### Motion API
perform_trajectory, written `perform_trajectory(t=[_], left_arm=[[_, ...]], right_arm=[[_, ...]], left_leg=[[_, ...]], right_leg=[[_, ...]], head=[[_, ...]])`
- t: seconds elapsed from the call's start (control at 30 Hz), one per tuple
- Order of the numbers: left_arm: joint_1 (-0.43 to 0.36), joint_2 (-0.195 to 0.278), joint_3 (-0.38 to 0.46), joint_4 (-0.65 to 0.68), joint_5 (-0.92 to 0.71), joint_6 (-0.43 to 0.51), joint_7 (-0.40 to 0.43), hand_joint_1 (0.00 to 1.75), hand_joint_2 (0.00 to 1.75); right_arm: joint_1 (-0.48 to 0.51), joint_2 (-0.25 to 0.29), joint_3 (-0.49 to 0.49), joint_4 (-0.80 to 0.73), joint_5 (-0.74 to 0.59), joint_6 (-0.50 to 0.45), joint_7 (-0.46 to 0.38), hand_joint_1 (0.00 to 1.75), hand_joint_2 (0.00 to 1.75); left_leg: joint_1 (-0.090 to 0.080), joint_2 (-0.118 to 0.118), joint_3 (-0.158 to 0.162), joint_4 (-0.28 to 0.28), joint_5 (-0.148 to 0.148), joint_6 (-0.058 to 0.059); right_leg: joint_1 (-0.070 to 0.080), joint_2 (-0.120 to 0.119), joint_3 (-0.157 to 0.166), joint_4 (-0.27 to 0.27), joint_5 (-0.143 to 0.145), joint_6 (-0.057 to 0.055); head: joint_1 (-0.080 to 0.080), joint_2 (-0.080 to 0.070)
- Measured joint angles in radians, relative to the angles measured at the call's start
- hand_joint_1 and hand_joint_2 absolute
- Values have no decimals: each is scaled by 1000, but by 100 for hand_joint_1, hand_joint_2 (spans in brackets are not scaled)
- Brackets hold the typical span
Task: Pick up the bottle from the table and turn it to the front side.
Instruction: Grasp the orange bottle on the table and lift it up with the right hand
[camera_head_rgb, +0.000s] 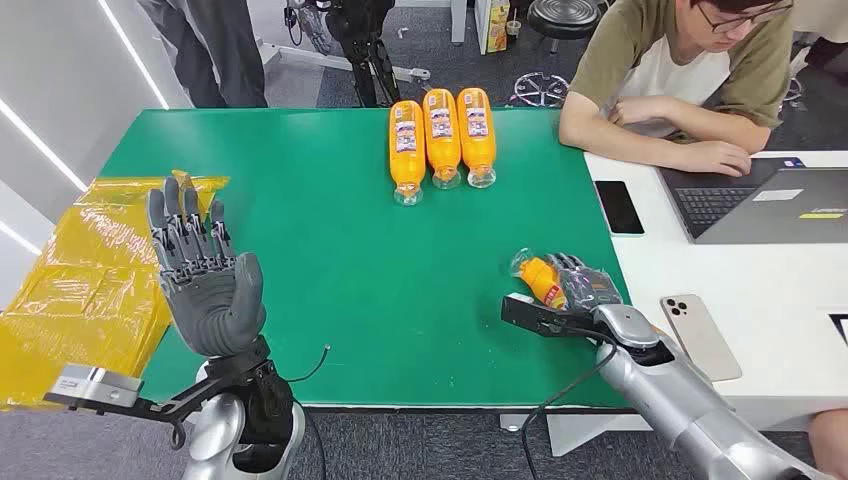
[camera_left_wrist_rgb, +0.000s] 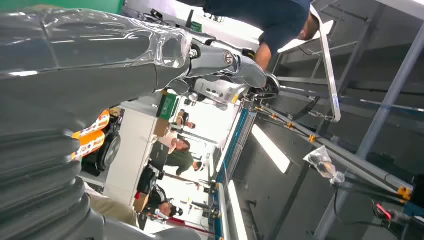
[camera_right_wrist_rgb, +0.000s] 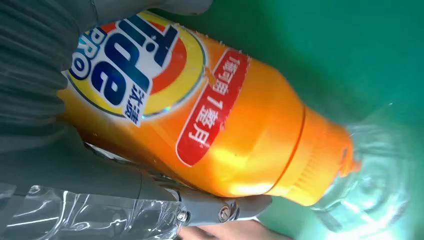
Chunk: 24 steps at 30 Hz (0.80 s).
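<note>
A green worktop (camera_head_rgb: 330, 250) fills the scene. The right robot hand (camera_head_rgb: 580, 290) is clamped around an orange bottle (camera_head_rgb: 543, 279) near the worktop's right edge, so pickup looks done; turning it front-side seems left. The left robot hand (camera_head_rgb: 205, 275) hovers with fingers spread, holding nothing.

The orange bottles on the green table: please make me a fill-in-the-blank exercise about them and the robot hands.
1. The right robot hand grips an orange bottle whose label reads ____.
2. At the far edge of the green table, ____ orange bottles lie side by side.
3. The left robot hand is raised, fingers apart, and holds ____.
4. The person at the white table rests a hand on a ____.

Missing words: Tide; three; nothing; laptop
</note>
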Motion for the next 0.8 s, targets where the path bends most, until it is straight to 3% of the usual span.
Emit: perform_trajectory(t=[0.23, 0.8], left_arm=[[0, 0, 0, 0, 16, -3, 0, 0, 175], [0, 0, 0, 2, 21, -3, 0, 0, 175]], right_arm=[[17, 21, -23, 15, 24, -31, 42, 0, 175], [18, 43, -48, 47, 27, -37, 43, 0, 175]], left_leg=[[0, 1, 1, 0, -1, -1], [0, 1, 6, 0, -1, -1]], right_leg=[[0, 1, 0, 0, 0, 0], [0, 1, 5, -1, 0, 1]], head=[[0, 0], [0, 0]])
